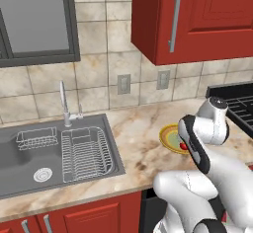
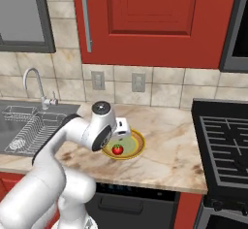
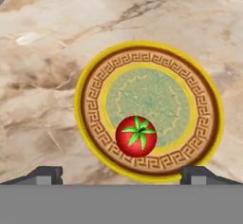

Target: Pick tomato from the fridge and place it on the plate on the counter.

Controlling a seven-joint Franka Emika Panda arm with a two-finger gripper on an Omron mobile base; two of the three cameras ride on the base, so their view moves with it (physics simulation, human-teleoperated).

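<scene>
The tomato [image 3: 136, 136], red with a green stem top, rests on the plate [image 3: 190, 99], on its inner rim at the side nearest the hand. The plate has a yellow edge, a brown patterned band and a pale green centre, and it lies on the tan marbled counter [image 3: 42, 99]. My gripper [image 3: 122, 173] is open just above and behind the tomato, with one fingertip [image 3: 45, 174] showing at each side and nothing between them. From the base I see the tomato [image 2: 117, 149] on the plate [image 2: 136, 144] below the white hand. The fridge is out of view.
The steel sink [image 1: 29, 153] with a wire rack [image 1: 84, 153] and faucet [image 1: 63, 103] is set into the counter [image 1: 143, 128] to the left. A black stove [image 2: 227, 140] stands farther to the plate's right, past some bare counter. Red wall cabinets [image 2: 145, 19] hang overhead.
</scene>
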